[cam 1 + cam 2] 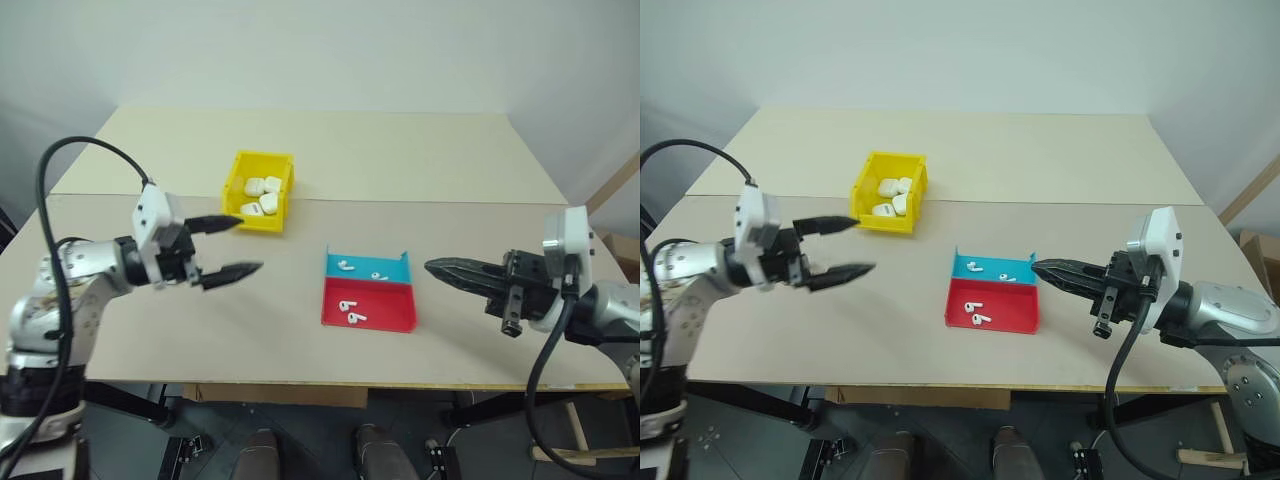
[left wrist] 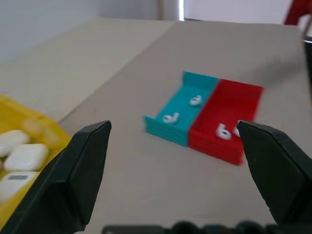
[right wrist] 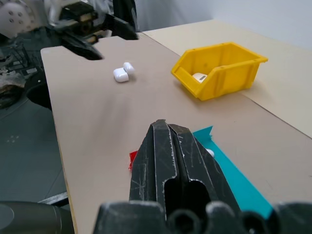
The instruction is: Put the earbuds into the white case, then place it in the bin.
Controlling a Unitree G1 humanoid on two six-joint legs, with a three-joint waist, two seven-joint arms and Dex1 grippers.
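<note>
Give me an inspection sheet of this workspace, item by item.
Surface: beige table, two boards joined.
Job's things: white cases in the yellow bin; earbuds in the blue tray and red tray; one loose case on the table.
Clutter: nothing seen.
Grippers: left claw open, empty; right claw shut, empty.
Cables: black cable arching over the left arm.
Surroundings: pale wall.
</note>
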